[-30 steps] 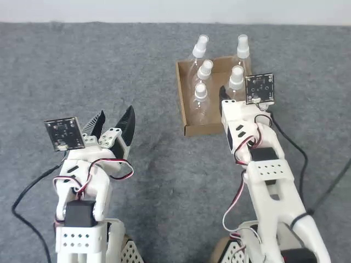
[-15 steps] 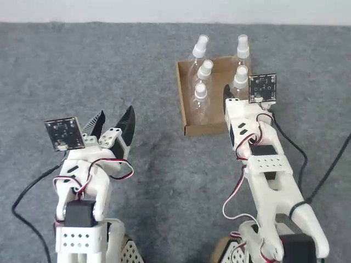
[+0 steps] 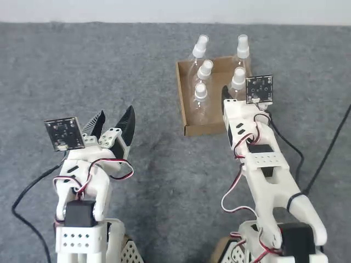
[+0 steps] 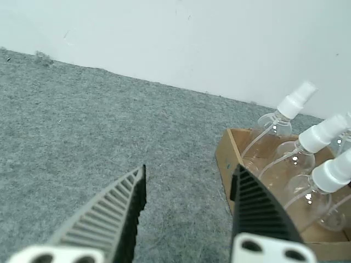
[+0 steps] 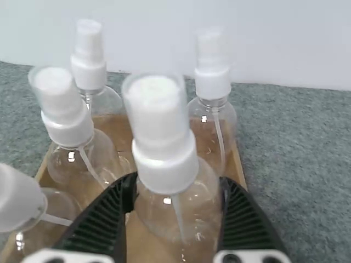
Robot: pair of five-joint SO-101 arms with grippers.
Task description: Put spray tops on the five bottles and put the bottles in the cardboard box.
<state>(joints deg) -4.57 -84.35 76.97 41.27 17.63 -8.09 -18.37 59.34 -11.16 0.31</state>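
sitting in the cardboard box point(image 3: 204, 129), the front bottle point(image 5: 167, 164) has the right gripper point(image 5: 176, 186) squeezing it, one black finger on each side. the other four bottles point(image 3: 204, 70) stand in the box too, close beside and behind it. every bottle has a white spray top point(image 3: 202, 41) on. the left gripper point(image 4: 189, 171) has its fingers spread wide over the grey mat point(image 3: 109, 66), well apart from the box

White arms point(image 3: 269, 186), black ribbed tools point(image 3: 116, 111), red-white wires point(image 3: 130, 171)
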